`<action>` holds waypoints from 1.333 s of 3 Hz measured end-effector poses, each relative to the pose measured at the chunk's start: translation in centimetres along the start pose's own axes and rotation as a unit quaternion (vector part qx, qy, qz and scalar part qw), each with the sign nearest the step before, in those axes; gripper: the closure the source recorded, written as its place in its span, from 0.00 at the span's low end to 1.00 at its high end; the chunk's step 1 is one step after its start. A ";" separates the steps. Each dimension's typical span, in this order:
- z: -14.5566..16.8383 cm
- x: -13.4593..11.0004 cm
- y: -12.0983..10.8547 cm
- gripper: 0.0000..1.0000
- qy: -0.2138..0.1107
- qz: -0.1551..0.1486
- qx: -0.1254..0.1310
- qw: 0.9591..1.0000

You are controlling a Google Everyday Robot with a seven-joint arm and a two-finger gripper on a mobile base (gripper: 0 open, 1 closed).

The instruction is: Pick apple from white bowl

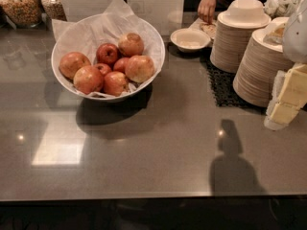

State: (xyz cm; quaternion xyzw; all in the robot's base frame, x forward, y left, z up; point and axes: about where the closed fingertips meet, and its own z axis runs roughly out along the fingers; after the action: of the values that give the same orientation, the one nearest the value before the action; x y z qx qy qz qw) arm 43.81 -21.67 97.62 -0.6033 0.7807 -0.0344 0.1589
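Apple (139, 68) in white bowl (59, 73), glossy grey counter (144, 147), plate stacks (259, 71) right; claw (288, 97) at right edge (state unclear)

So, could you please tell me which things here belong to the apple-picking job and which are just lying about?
Job: the apple, pale with a pink blush; the white bowl; the claw at the right edge.
Lying about: the other apples; the small bowl; plate stacks; jars; a person's hand.
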 end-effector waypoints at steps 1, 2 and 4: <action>0.0 0.0 0.0 0.00 0.000 0.000 0.000 1.000; -0.6 -2.6 -1.7 0.00 -0.027 -0.052 0.017 0.998; -1.0 -14.0 -4.9 0.00 -0.124 -0.227 0.021 0.966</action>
State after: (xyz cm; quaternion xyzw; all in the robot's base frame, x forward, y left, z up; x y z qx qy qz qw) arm 51.21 -9.83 102.66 -0.7609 0.5966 -0.0107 0.2550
